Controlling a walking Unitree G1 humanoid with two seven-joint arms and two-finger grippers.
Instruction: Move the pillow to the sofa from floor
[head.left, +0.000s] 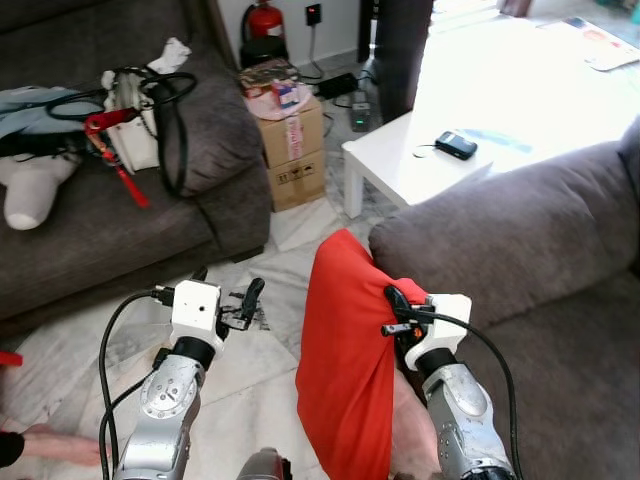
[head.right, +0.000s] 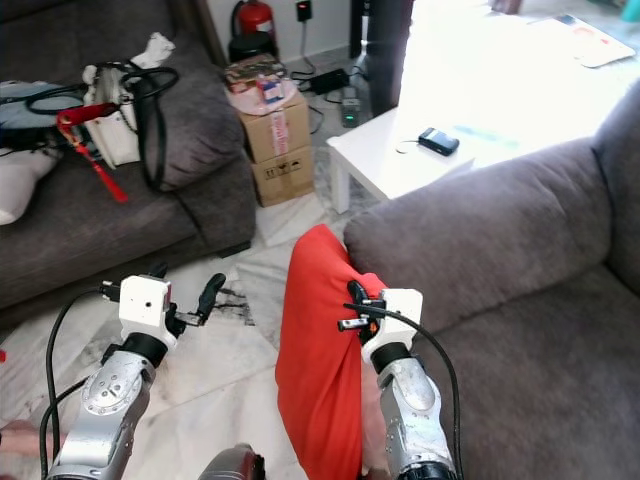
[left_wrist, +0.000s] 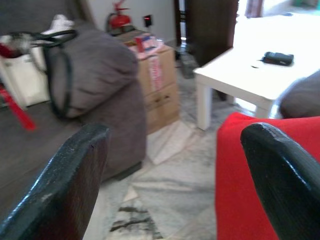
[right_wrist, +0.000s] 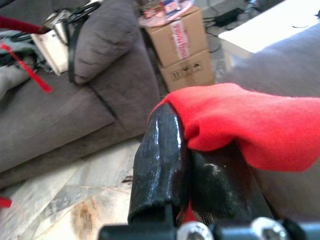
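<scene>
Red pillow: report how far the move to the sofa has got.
Done: the red fabric pillow is gripped, its corner pinched in the right gripper, fingers shut on it in the right wrist view. In hand: it hangs upright beside the grey sofa's armrest; the left gripper is open alongside it. Left: setting it on the sofa seat and releasing.

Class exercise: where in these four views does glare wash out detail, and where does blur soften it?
Both eye views: sunlight bleaches the white table and the floor behind it. Left wrist view: the left tool's fingers loom blurred. Right wrist view: right tool sharp on red pillow, background soft.
</scene>
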